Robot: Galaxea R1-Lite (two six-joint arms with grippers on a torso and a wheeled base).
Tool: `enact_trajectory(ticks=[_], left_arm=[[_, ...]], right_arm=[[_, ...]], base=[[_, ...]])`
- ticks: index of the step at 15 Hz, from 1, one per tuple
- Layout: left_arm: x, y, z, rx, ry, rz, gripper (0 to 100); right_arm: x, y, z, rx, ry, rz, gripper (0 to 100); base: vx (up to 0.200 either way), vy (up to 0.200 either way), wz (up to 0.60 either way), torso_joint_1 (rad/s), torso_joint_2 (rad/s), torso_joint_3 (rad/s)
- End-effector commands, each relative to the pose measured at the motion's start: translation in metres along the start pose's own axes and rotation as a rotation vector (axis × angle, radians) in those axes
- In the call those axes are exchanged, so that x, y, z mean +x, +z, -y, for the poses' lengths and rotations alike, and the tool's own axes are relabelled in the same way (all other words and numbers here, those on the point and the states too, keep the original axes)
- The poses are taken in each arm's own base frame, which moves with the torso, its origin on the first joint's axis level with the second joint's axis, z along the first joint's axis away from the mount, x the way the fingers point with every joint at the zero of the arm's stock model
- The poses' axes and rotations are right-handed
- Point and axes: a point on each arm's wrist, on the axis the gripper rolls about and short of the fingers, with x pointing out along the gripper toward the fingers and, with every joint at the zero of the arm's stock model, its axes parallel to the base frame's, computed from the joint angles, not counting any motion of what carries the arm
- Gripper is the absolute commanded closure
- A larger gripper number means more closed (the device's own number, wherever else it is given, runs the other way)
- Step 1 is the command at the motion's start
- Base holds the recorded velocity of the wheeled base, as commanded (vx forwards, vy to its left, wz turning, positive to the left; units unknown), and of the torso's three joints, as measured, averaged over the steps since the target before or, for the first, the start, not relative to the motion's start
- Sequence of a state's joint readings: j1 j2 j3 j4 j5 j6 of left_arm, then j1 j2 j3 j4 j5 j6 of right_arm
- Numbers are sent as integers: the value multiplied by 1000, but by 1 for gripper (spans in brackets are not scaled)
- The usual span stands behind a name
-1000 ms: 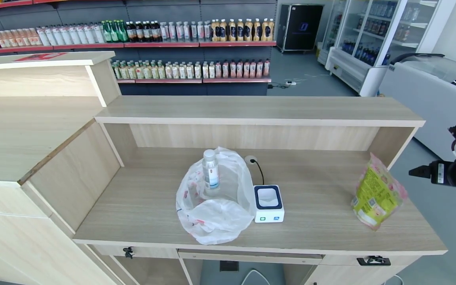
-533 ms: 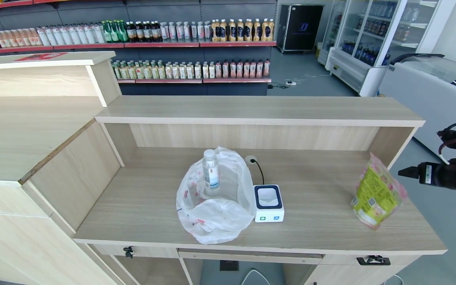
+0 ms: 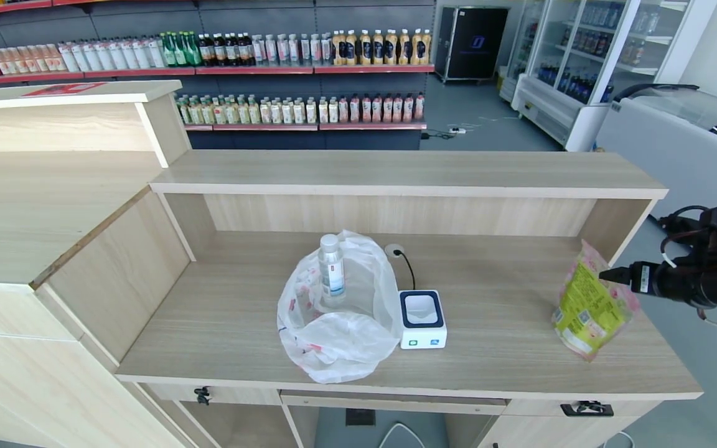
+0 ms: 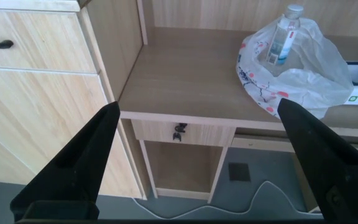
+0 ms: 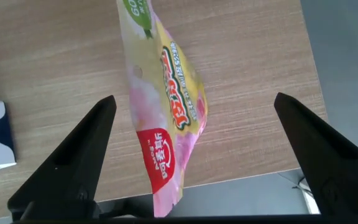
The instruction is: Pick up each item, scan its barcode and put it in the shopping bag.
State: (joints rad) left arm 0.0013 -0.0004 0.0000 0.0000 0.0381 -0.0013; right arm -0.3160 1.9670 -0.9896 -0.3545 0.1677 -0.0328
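The snack pouch [image 3: 592, 308] stands upright near the right edge of the tabletop [image 3: 508, 292], at 3 o'clock from the scanner [image 3: 422, 318]. The right claw [image 3: 607, 274] is released, fingers spread wide, at 3 o'clock of the pouch top; if it touches, I cannot tell. The shopping bag [image 3: 340, 317] lies at 9 o'clock just beside the scanner, a bottle [image 3: 332, 264] standing inside. The left claw [image 4: 197, 162], also released, hangs off the tabletop front.

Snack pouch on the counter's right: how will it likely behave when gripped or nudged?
The snack pouch stands on a narrow base near the right edge of the counter, so a nudge would probably tip it. Its film looks thin and puffy: likely light, crumpling when squeezed. The glossy surface may slip.
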Motion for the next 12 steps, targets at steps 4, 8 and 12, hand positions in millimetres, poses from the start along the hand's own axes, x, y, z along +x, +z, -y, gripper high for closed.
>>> enact_trajectory(ticks=[4, 8, 12], left_arm=[[0, 0, 0, 0, 1, 0, 0], [0, 0, 0, 0, 1, 0, 0], [0, 0, 0, 0, 1, 0, 0]], right_arm=[[39, -17, -2, 39, 33, -51, 0], [69, -24, -9, 58, 55, -42, 0], [93, -33, -15, 44, 71, -33, 0]], base=[[0, 0, 0, 0, 0, 0], [0, 0, 0, 0, 0, 0], [0, 0, 0, 0, 0, 0]])
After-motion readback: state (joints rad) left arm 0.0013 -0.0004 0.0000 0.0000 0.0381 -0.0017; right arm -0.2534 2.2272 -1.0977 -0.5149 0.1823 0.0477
